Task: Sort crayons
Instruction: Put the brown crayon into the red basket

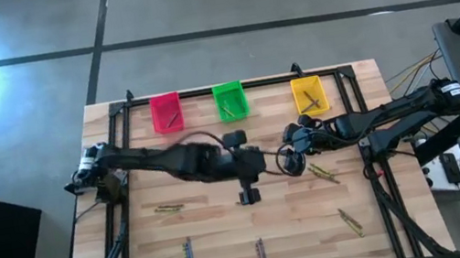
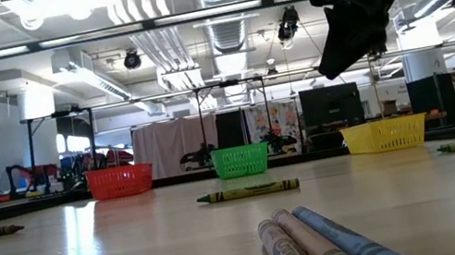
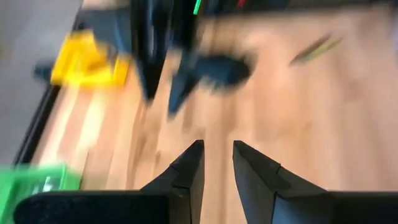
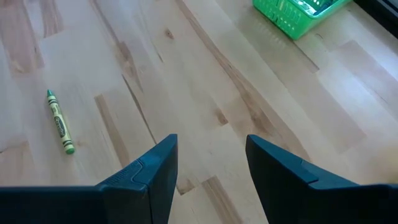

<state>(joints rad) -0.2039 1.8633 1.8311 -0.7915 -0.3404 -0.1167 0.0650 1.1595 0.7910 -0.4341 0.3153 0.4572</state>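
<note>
A: Which crayon is nearest the right gripper [image 4: 208,171]?

B: Seemingly the olive crayon [image 1: 322,172], just below it at centre-right of the overhead picture, long axis slanting down-right. Its fingers stand apart, holding nothing.

A: And the left gripper [image 3: 217,165]?

B: At centre frame, fingers slightly parted, empty. More crayons [image 1: 188,255] lie along the bottom.

table [image 1: 229,240]: light wood planks, black frame rails along my sides
far edge: pink bin [image 1: 166,112], green bin [image 1: 229,101], yellow bin [image 1: 309,95], in a row, well apart
loose crayons on wood: yellow-olive at left [image 1: 170,209], right of centre [image 1: 323,172], near right [image 1: 350,220]
near edge: bluish bunch [image 1: 189,255], reddish-brown bunch [image 1: 261,254]
</note>
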